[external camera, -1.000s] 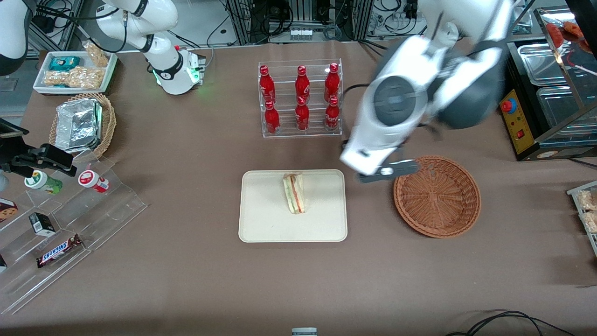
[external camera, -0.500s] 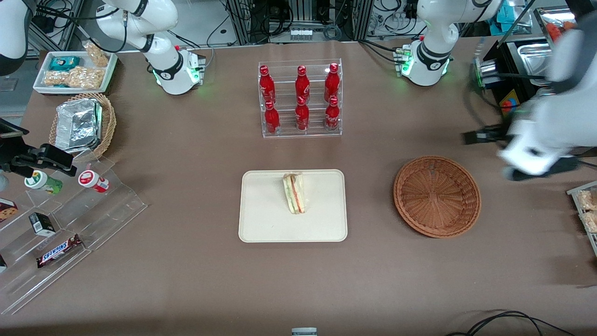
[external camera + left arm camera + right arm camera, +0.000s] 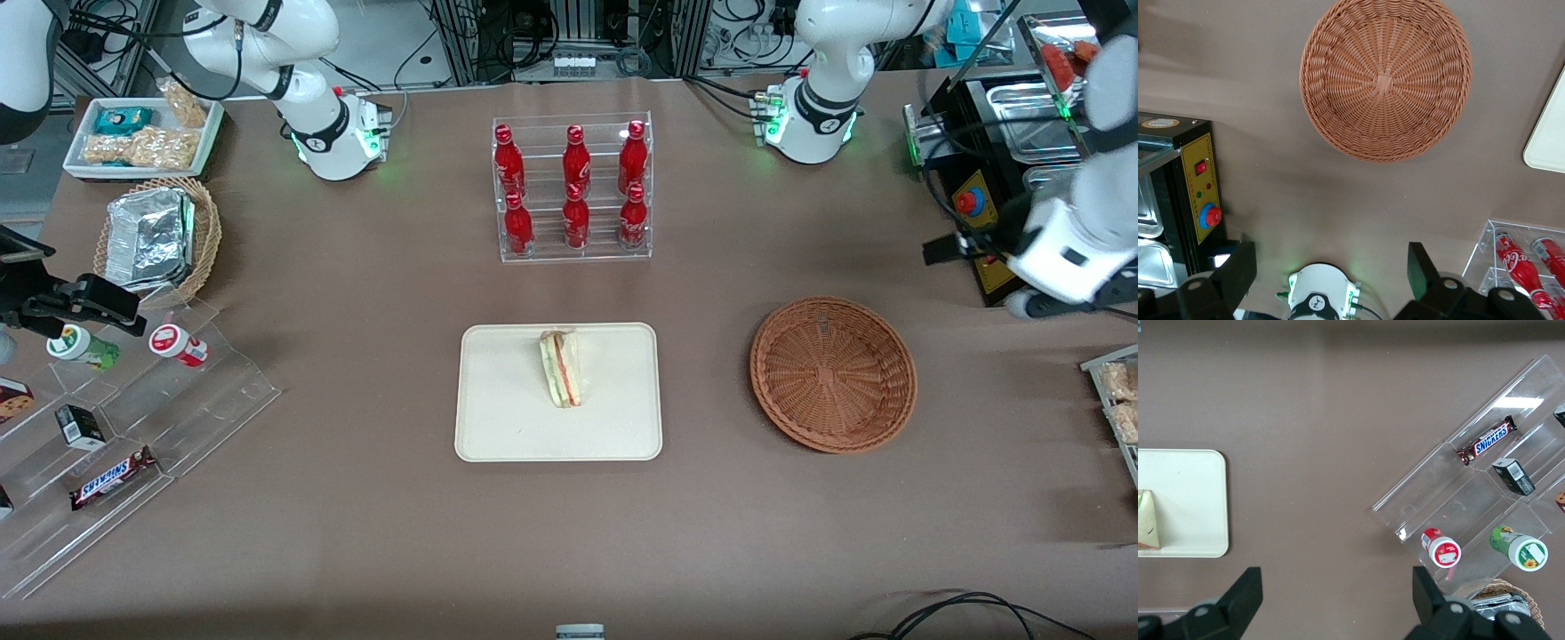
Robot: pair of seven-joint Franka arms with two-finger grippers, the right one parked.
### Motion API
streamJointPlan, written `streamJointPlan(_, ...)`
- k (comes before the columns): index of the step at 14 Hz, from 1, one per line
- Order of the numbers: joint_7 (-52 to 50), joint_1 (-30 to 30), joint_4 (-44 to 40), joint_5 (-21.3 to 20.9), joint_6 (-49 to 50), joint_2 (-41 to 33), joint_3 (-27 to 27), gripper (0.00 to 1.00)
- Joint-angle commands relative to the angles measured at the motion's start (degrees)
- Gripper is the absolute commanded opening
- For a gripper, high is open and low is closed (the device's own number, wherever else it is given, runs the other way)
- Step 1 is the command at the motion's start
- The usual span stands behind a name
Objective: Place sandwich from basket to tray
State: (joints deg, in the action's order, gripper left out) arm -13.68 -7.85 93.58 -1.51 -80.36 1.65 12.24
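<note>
Pale sandwich (image 3: 560, 368) lengthwise toward front camera; gripper (image 3: 1331, 275) high, parted

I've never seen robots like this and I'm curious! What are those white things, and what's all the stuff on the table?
The white things are robot arms. One picture looks down at the table; two come from cameras on the arms' wrists. A sandwich lies on the cream tray. Beside it sits a round basket with nothing in it. Red bottles stand in a clear rack. The working arm's gripper, with two fingers spread apart, holds nothing and hangs up near the black box, past the basket toward that arm's end of the table.
</note>
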Motion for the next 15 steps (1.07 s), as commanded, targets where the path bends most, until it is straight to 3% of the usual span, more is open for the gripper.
streamJointPlan(1,0.23,0.55,1.61,0.90,-2.17,-4.37,-0.38,1.00)
streamJointPlan(4,-0.38,2.58,-2.35,2.13,-0.07,-4.37,-0.38,1.00)
streamJointPlan(9,0.06,2.40,-2.53,-1.82,1.87,-5.08,-0.38,1.00)
streamJointPlan(15,3.83,2.49,-5.15,-1.56,4.15,-4.73,1.82,1.00)
